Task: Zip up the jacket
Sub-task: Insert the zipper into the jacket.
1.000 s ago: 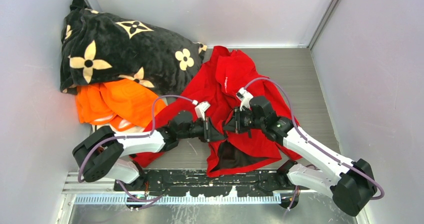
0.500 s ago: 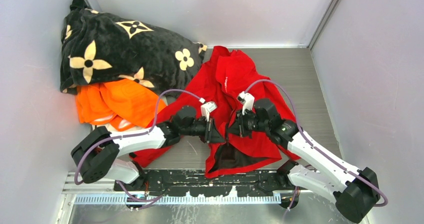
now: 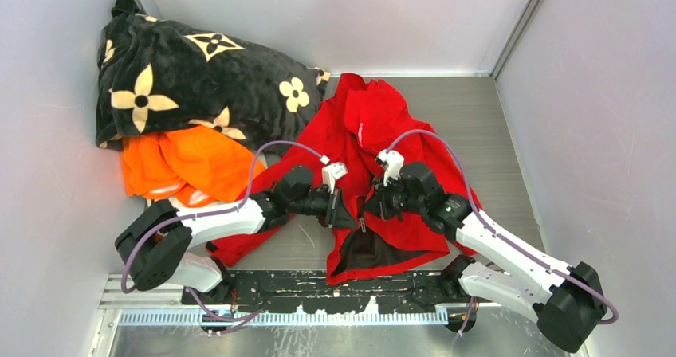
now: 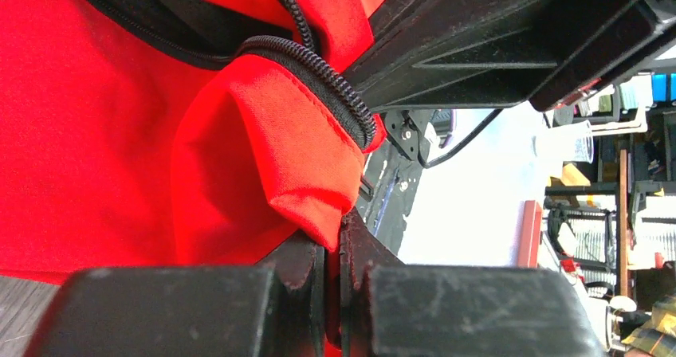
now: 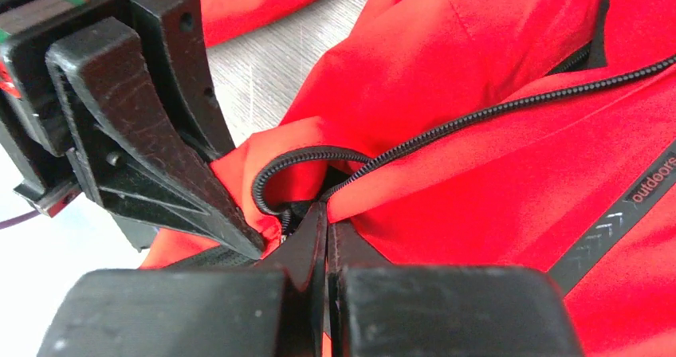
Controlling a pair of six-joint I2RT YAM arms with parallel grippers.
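Left gripper clamped on jacket hem fold beside zip teeth. Right gripper pinched tight on zip edge. Slider hard to make out.

jacket: bright red, thin, dark lining showing at near hem | state: unzipped, black zip teeth loose, curling at lower end | pose: crumpled, spread lengthwise | place: middle of grey table

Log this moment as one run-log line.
jacket: unzipped, lining showing | left gripper: shut on jacket front edge | right gripper: shut on jacket at zipper
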